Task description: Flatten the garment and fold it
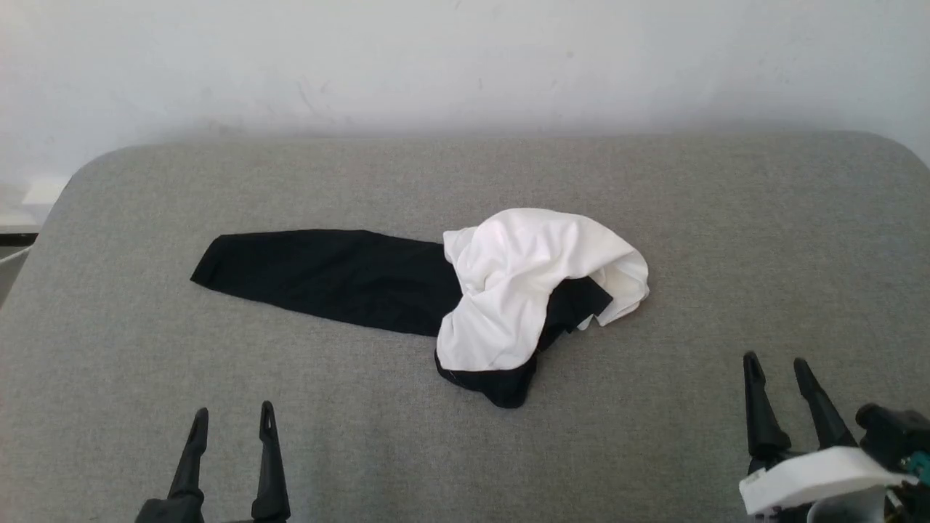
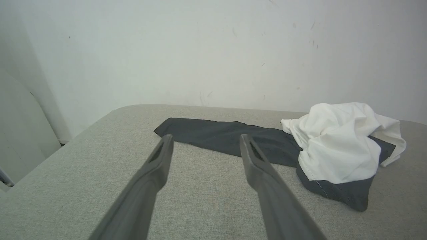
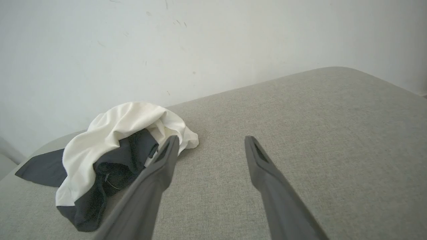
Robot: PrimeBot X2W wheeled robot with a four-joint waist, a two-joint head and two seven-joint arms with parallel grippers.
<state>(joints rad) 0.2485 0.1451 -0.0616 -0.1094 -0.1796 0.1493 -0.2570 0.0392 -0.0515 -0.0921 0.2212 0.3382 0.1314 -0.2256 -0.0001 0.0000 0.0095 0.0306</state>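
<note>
The garment (image 1: 523, 283) lies crumpled in the middle of the grey padded table (image 1: 763, 240): a bunched white body with black fabric under it and one black sleeve (image 1: 327, 274) stretched flat to the left. The left wrist view shows the garment (image 2: 337, 143) ahead and to the right, and the right wrist view has the garment (image 3: 110, 146) ahead on the left. My left gripper (image 1: 232, 425) stands open near the table's front left, well short of the sleeve. My right gripper (image 1: 777, 378) stands open at the front right, apart from the cloth. Both hold nothing.
A white wall (image 1: 465, 58) rises right behind the table's far edge. The table's rounded corners show at the back left (image 1: 109, 163) and back right. Bare grey surface lies all around the garment.
</note>
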